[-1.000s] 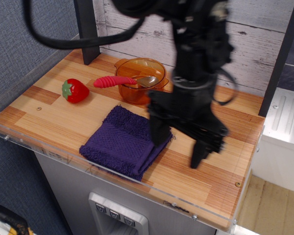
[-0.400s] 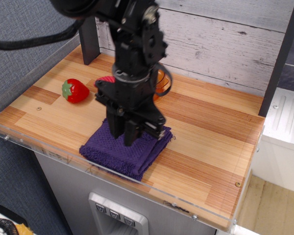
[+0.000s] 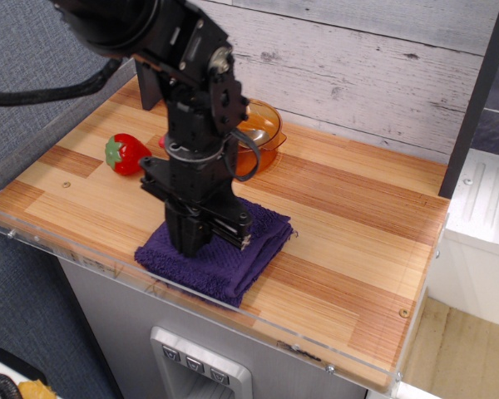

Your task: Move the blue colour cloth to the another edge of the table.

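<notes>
The blue colour cloth (image 3: 248,249), a folded dark blue-purple towel, lies on the table (image 3: 349,241) near its front edge, left of centre. My gripper (image 3: 206,245) points straight down with its fingertips (image 3: 184,247) on the cloth's left half. The jaws look closed or nearly so, with nothing lifted between them. The arm hides the cloth's back left part.
An orange bowl (image 3: 264,133) stands right behind the arm, partly hidden by it. A red toy strawberry (image 3: 126,154) lies at the left. A dark post (image 3: 150,87) stands at the back left. A clear acrylic rim (image 3: 91,262) edges the table front.
The arm swung from the table's right-middle to the left and came down. The gripper went from hovering beside the cloth to resting on it. The cloth has not moved.
</notes>
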{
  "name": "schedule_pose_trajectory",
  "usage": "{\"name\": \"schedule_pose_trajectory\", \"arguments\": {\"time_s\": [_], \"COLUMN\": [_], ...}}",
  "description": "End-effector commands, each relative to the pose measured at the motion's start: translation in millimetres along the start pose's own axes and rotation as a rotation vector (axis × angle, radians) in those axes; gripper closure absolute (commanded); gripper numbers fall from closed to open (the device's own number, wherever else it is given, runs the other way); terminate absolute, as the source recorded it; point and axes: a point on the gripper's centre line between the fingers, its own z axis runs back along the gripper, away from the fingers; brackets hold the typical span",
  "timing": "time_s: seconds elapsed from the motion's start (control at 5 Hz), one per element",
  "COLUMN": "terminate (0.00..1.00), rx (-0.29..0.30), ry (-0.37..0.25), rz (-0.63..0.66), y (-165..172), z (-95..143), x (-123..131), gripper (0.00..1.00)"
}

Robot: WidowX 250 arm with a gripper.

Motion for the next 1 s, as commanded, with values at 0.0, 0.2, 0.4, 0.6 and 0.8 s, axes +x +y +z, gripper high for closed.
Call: {"name": "schedule_pose_trajectory", "arguments": {"time_s": [0.0,0.2,0.4,0.6,0.8], "terminate": [0.00,0.00,0.00,0.00,0.00], "rx": [-0.018,-0.060,-0.069,-0.111,-0.117], "ry": [-0.049,-0.078,-0.079,-0.098,-0.128], "rz": [-0.017,-0.076,-0.113,-0.157,-0.166], "y": [-9,-26,-45,-61,-77], "z": [-10,-13,-14,-13,-11], "x": [8,15,20,25,34], "gripper": [1.00,1.00,1.00,1.00,1.00]}}
